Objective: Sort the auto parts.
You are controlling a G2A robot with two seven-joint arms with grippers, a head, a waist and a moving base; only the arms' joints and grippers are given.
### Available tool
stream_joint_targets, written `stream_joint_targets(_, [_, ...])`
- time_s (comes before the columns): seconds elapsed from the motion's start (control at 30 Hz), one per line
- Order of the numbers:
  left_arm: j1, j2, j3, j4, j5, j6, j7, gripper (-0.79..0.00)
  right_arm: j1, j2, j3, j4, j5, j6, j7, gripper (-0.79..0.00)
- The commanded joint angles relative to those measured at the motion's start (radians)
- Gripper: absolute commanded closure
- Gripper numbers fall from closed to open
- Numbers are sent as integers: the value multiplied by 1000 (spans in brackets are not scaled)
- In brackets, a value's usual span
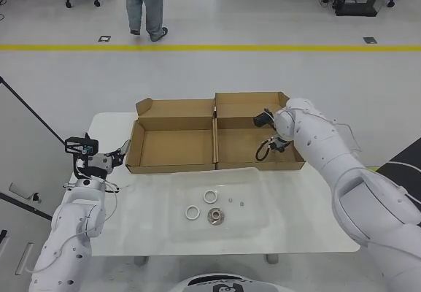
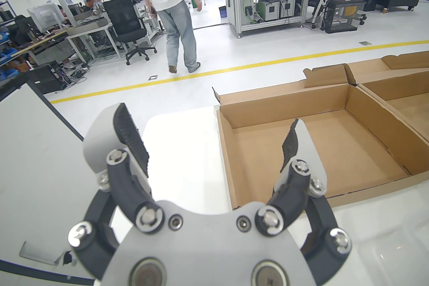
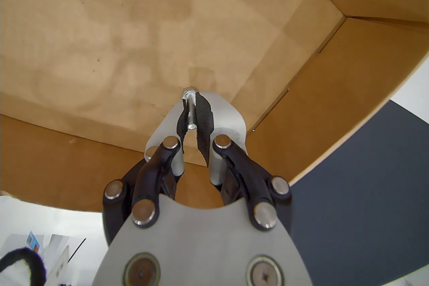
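Right gripper: right gripper (image 3: 193, 114) is pinched narrow on a threaded bolt (image 3: 191, 106), which lies lengthwise between the black pads. The hex head pokes out past the fingertips, and part of the shank is covered by the pads.
Where the bolt is: it is held above the bare floor of the right cardboard box (image 1: 236, 146), near a corner. Whether the head touches the cardboard cannot be told.
Left gripper: left gripper (image 2: 211, 129) is spread wide and holds nothing. It hangs over the table's left edge, just beside the left cardboard box (image 1: 174, 146).
Boxes: the two stand side by side at the far side of the table (image 1: 144, 219) with their walls touching and their flaps up. In the left wrist view the right one is cut off at the frame edge.
Tray: a clear tray (image 1: 261, 219) sits in front of the boxes, its rim faint against the white top.
Parts waiting: in the tray lie a white ring (image 1: 210, 196), a second white ring (image 1: 193, 212) and a grey metal part (image 1: 214, 215) just beside the second ring.
Hard to read: two small specks (image 1: 229, 198) near the rings are too small to identify.
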Motion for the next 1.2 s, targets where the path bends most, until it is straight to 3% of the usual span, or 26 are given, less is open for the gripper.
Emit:
stream_joint_targets(0.0, [0,0,0,0,0,0,0,-785,4,-4,-1,12,0,-5,-3,-243])
stream_joint_targets(0.13, [0,0,0,0,0,0,0,-785,12,-10,-1,27,-2,-13,-8,-382])
stream_joint_targets(0.2, [0,0,0,0,0,0,0,-785,18,-11,0,30,-5,-19,-13,-616])
stream_joint_targets(0.23, [0,0,0,0,0,0,0,-785,20,-12,1,30,-5,-21,-13,-650])
stream_joint_targets(0.27, [0,0,0,0,0,0,0,-785,24,-12,3,29,-5,-24,-14,-785])
stream_joint_targets(0.47, [0,0,0,0,0,0,0,-785,43,0,21,-24,-18,-57,-10,-785])
stream_joint_targets(0.63, [0,0,0,0,0,0,0,-785,37,33,58,-148,-33,-100,22,-785])
stream_joint_targets(0.8, [0,0,0,0,0,0,0,-785,-24,93,134,-390,-56,-154,98,-785])
stream_joint_targets(0.97, [0,0,0,0,0,0,0,-785,-159,167,256,-728,-60,-198,216,-785])
stream_joint_targets(1.17, [0,0,0,0,0,0,0,-785,-295,254,270,-1036,-57,-200,215,-785])
